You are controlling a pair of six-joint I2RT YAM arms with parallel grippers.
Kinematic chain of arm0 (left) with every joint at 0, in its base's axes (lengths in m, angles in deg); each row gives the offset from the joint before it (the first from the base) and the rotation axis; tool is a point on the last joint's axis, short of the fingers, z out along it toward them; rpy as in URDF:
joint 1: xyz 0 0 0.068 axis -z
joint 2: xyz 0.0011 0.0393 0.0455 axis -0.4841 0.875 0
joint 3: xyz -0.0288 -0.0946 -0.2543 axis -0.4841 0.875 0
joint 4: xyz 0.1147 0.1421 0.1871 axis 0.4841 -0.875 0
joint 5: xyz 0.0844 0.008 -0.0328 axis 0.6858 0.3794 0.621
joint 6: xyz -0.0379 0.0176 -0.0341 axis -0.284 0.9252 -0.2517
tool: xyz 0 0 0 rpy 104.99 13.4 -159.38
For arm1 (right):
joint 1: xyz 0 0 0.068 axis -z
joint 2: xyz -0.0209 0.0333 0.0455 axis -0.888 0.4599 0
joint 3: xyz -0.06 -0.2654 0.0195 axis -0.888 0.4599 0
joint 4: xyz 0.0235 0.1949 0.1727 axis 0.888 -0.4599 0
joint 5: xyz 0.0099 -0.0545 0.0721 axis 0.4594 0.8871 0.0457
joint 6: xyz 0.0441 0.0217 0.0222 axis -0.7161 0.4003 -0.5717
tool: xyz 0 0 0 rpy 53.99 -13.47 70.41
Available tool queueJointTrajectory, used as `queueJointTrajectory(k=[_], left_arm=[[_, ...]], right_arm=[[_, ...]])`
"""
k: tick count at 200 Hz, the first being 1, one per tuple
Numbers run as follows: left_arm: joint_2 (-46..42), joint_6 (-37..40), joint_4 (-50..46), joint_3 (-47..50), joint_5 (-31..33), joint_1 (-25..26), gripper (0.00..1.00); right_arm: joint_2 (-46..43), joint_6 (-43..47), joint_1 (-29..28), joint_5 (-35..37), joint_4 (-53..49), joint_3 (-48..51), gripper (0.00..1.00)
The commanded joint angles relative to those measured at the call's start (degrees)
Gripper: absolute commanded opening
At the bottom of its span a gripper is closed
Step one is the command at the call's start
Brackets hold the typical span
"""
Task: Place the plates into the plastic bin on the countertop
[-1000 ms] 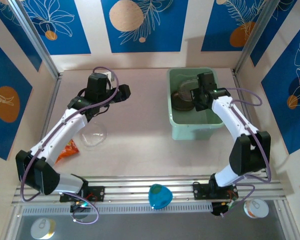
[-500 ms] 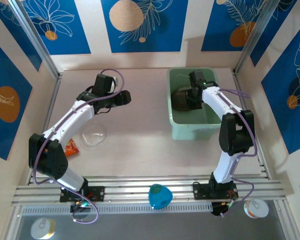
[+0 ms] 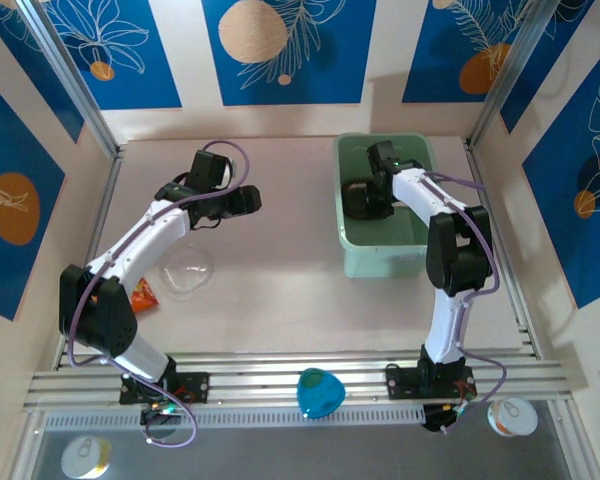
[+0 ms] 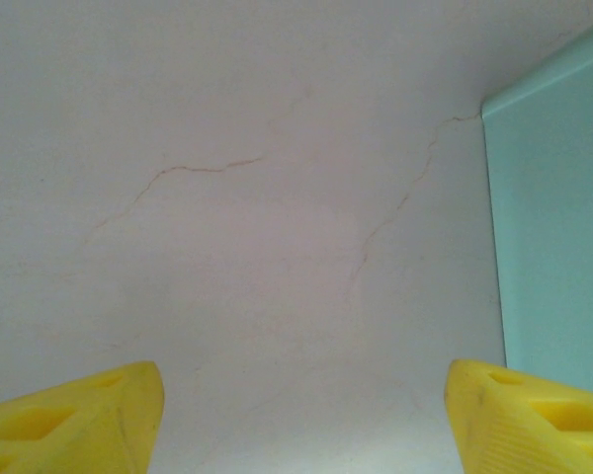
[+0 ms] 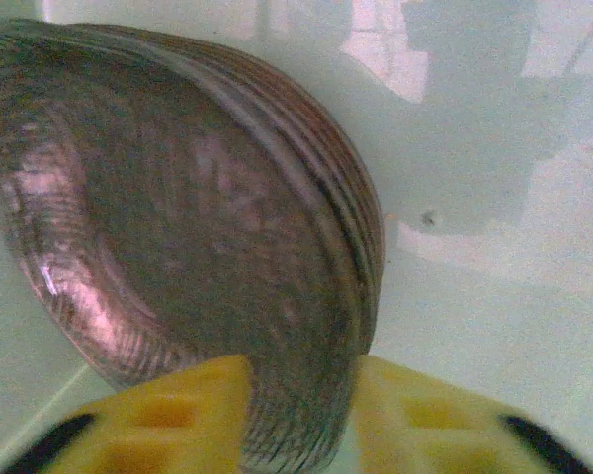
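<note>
A stack of brownish translucent plates point(image 5: 178, 197) leans on edge inside the mint-green plastic bin point(image 3: 382, 262). My right gripper point(image 5: 301, 395) is down in the bin point(image 5: 494, 257), and its yellow fingers point(image 5: 168, 415) stand apart on either side of the stack's lower rim. One clear plate point(image 3: 187, 270) lies on the countertop point(image 3: 280, 270) at the left. My left gripper point(image 3: 242, 198) hovers open over bare countertop point(image 4: 277, 197), well above and to the right of that plate. Nothing is between its jaws, and the bin's corner point(image 4: 553, 227) is at its right.
An orange packet point(image 3: 140, 294) lies beside the left arm, left of the clear plate. A blue object point(image 3: 320, 392) sits on the near metal rail. Two cans point(image 3: 85, 455) stand below the rail. Blue-patterned walls close in the back and sides.
My right gripper moved left and deeper into the bin, and its jaws parted around the stack's rim. The left gripper moved lower and stayed open.
</note>
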Motion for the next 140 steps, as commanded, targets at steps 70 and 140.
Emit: queueJointTrajectory(k=[70, 140], left_arm=[[-10.0, -5.8, -9.4, 6.1, 6.4, -0.8, 0.78], [-22.5, -11.9, -19.4, 17.5, 6.2, -9.3, 0.81]], right_arm=[[-8.9, 7.6, -1.4, 1.7, -1.0, -1.3, 0.84], [-27.3, 14.4, -1.9, -0.2, 6.6, 14.3, 0.84]])
